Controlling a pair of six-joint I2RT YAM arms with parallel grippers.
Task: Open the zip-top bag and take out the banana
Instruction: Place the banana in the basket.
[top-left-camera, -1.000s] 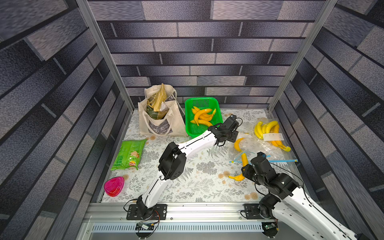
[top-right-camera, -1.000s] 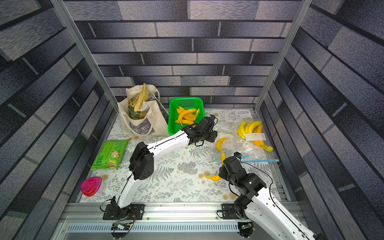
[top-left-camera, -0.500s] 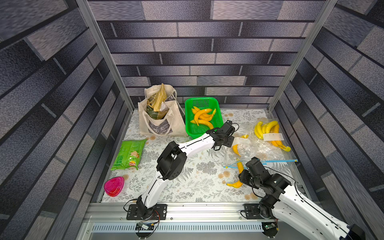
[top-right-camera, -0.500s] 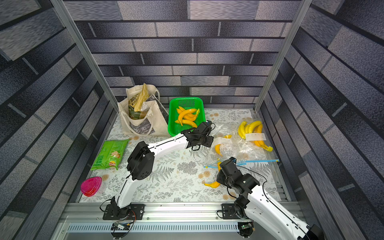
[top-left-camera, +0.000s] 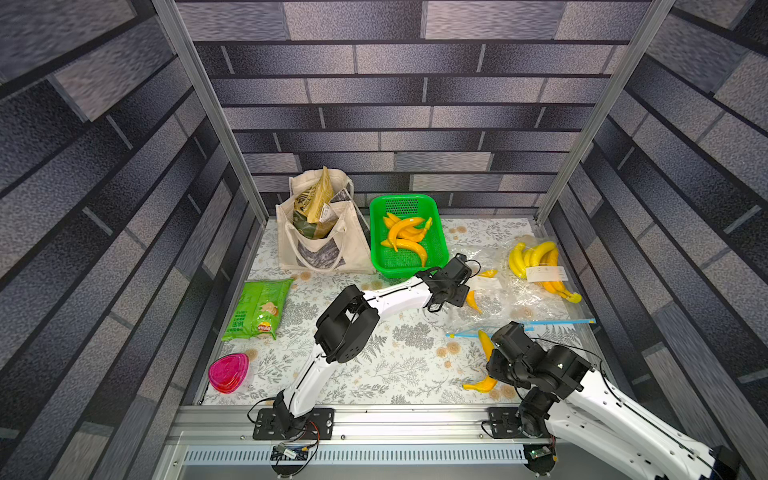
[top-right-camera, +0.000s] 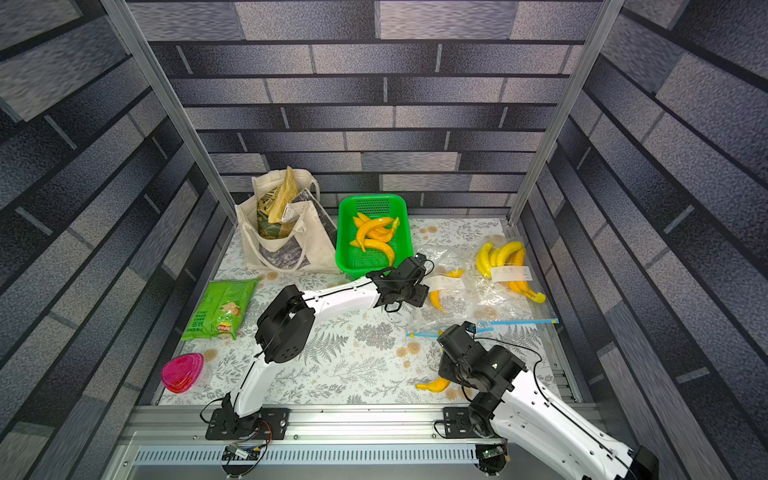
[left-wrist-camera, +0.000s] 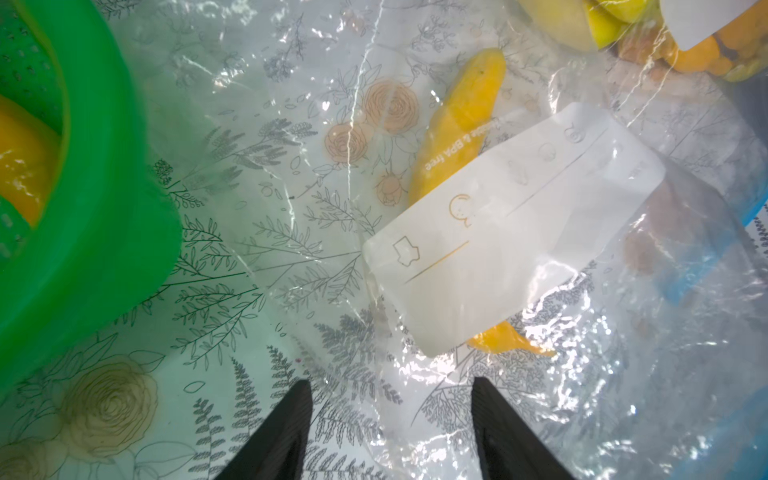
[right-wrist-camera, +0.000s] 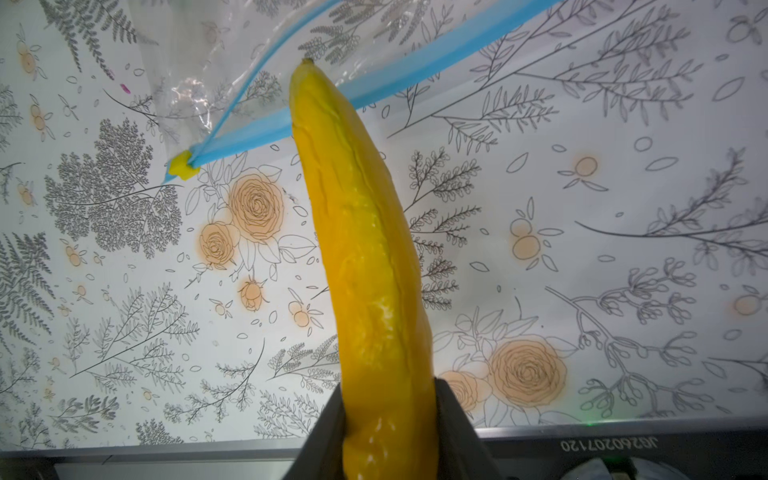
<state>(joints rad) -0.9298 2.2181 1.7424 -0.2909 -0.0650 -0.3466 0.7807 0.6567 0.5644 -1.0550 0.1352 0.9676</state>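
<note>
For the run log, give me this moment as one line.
right hand: shut on banana | banana: tip at mouth of open zip-top bag | left hand: open, over same clear bag

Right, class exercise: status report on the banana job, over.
Right tool shut on banana, tip by the parted blue zip of the zip-top bag. Left tool open above clear plastic holding another banana. Green basket close beside it.

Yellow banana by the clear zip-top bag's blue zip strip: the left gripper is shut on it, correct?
Not the left. The right gripper is shut on the yellow banana by the blue zip strip of the clear zip-top bag; the right wrist view shows it. The left gripper stands open.
</note>
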